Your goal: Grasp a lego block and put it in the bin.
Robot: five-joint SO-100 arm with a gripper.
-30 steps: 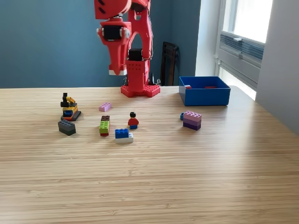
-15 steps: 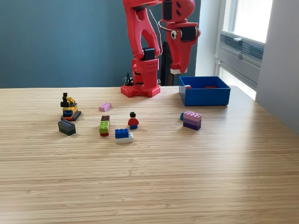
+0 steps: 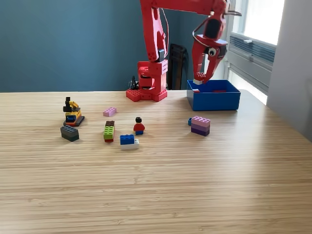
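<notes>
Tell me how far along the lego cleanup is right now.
Partly done. The blue bin already holds a couple of red pieces. The gripper hangs over the bin's near-left corner with a small red block at its tip, not yet dropped. Left on the table: the purple stack, the minifigure, and several blocks further to the exterior view's left.

Teal-blue wall (image 3: 63, 44) behind a pale wood table (image 3: 195, 185) — bright window (image 3: 261, 24) at right.

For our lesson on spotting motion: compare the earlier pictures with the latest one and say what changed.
The arm swung from the exterior view's left to its right; its gripper now hangs over the blue bin, holding a small red block. The loose blocks and the minifigure on the table stayed put.
</notes>
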